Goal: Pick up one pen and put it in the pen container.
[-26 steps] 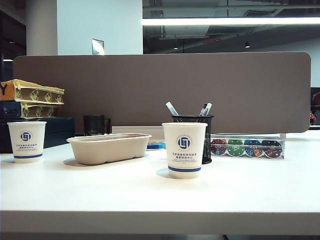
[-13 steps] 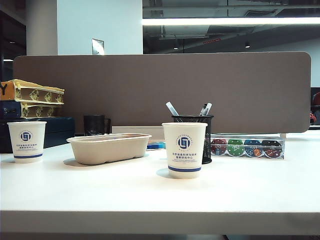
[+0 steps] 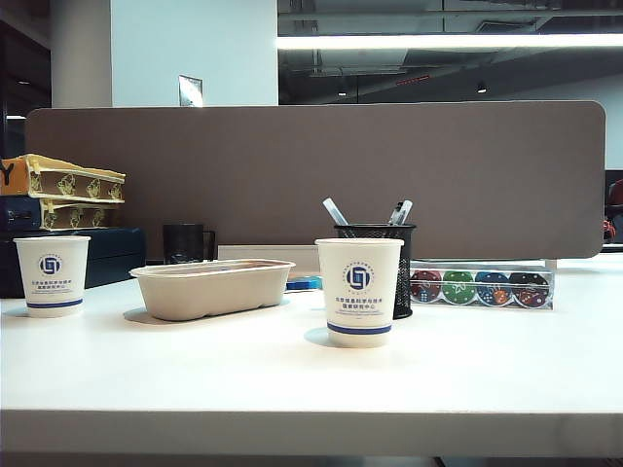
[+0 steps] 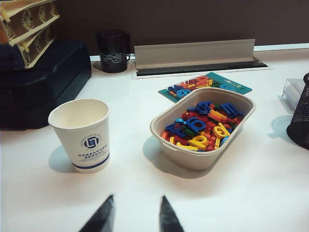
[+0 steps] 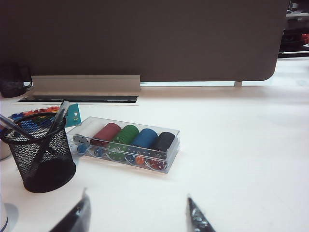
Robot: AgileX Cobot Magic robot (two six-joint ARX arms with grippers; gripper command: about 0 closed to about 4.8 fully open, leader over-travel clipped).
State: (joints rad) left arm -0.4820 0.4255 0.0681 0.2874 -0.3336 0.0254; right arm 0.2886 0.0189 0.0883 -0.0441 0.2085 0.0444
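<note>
Black wire-mesh pen container (image 5: 39, 156) holds slim pens (image 5: 57, 118); left gripper (image 4: 133, 216) and right gripper (image 5: 137, 212) hover above the white table (image 5: 241, 159), jaws spread, empty.

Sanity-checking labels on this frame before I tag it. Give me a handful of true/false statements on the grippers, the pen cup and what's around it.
1. Both grippers are open and empty. True: left gripper and right gripper each show spread fingers with nothing between them.
2. The black mesh pen container is empty. False: pens already stand in it.
3. The beige tray holds coloured plastic letters. True.
4. The clear chip case lies inside the tray. False: it lies on the table beside the pen container.
5. The paper cup near the left gripper is tipped over. False: it stands upright.
</note>
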